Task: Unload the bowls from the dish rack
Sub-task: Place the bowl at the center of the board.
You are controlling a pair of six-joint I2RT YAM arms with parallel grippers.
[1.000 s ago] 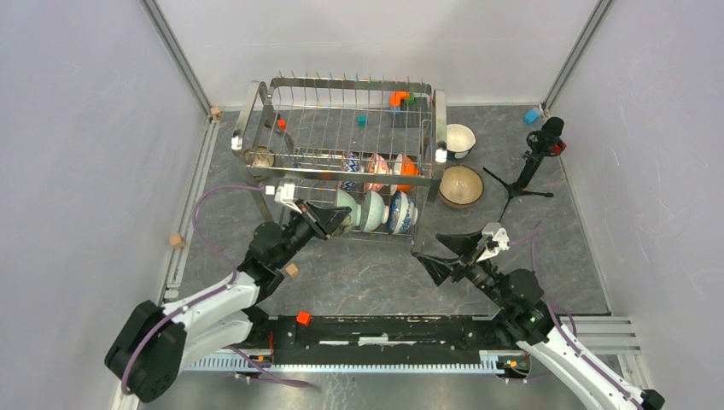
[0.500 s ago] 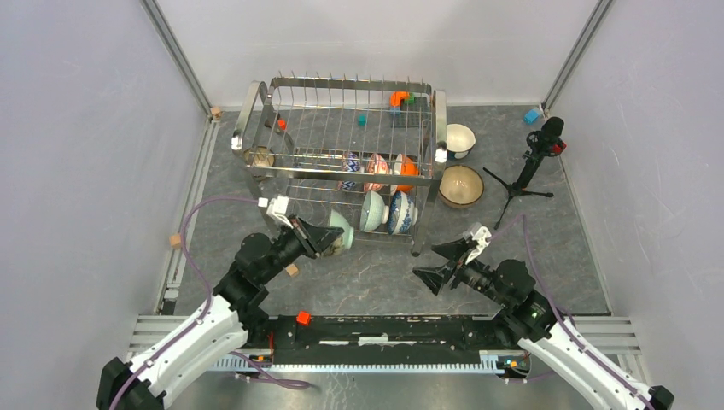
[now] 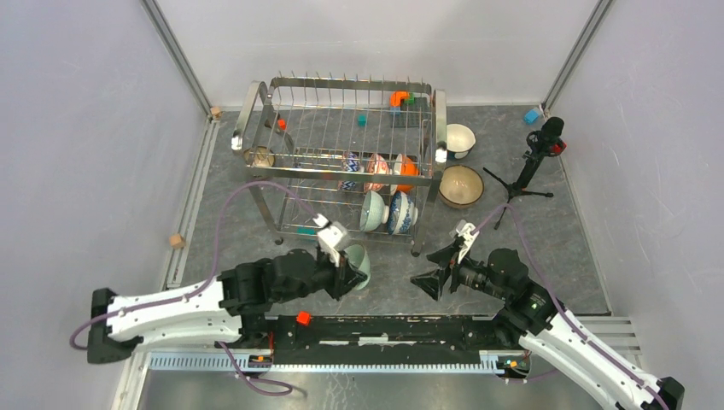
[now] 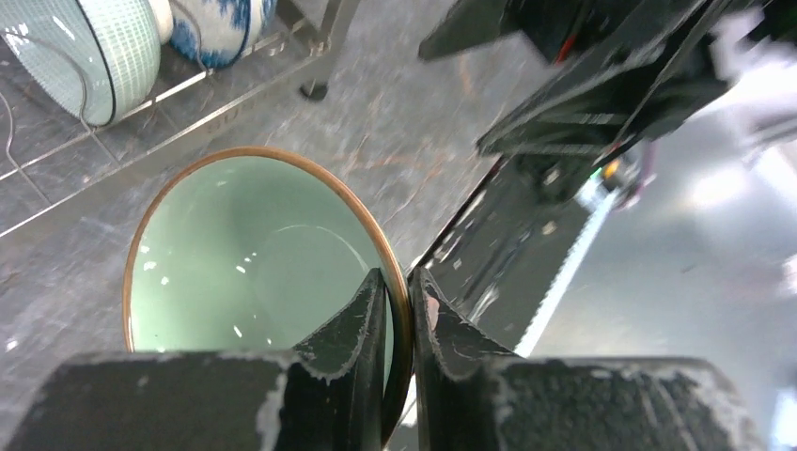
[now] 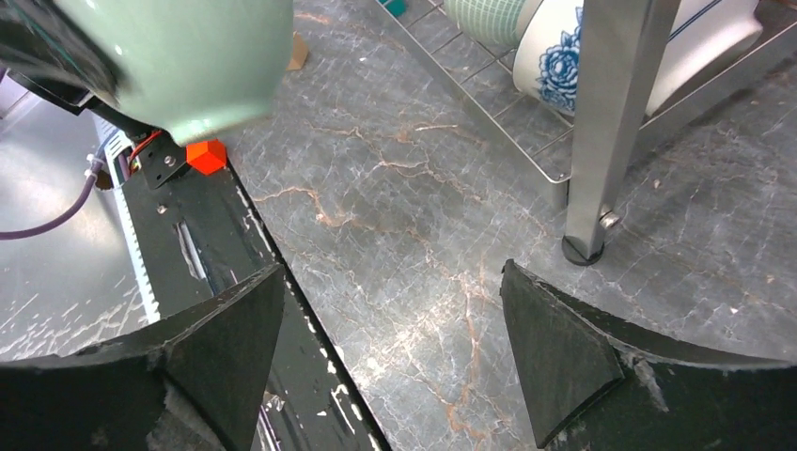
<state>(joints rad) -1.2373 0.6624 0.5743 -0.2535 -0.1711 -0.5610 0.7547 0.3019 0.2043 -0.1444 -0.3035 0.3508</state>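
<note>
My left gripper [image 3: 348, 272] [image 4: 402, 280] is shut on the rim of the pale green bowl [image 3: 359, 260] [image 4: 244, 272], holding it in front of the dish rack [image 3: 341, 85], over the table near the front rail. The bowl also shows at the top left of the right wrist view [image 5: 188, 56]. My right gripper [image 3: 435, 266] [image 5: 395, 310] is open and empty above the table, just right of that bowl. Several bowls still stand in the rack: a teal-and-white one [image 3: 371, 209] [image 4: 89, 52], a blue-patterned one [image 3: 399, 212] [image 5: 573, 47], and an orange one [image 3: 405, 169] at the back of the lower tier.
Two bowls, a white one [image 3: 459, 138] and a pink-brown one [image 3: 461, 184], sit on the table right of the rack. A black tripod stand [image 3: 529, 166] is at the far right. A rack leg [image 5: 606, 122] stands close to my right gripper. An orange block [image 3: 302, 318] lies on the front rail.
My left gripper has pulled the pale green bowl out of the rack's lower tier, toward the front and right. My right gripper has shifted slightly, staying open.
</note>
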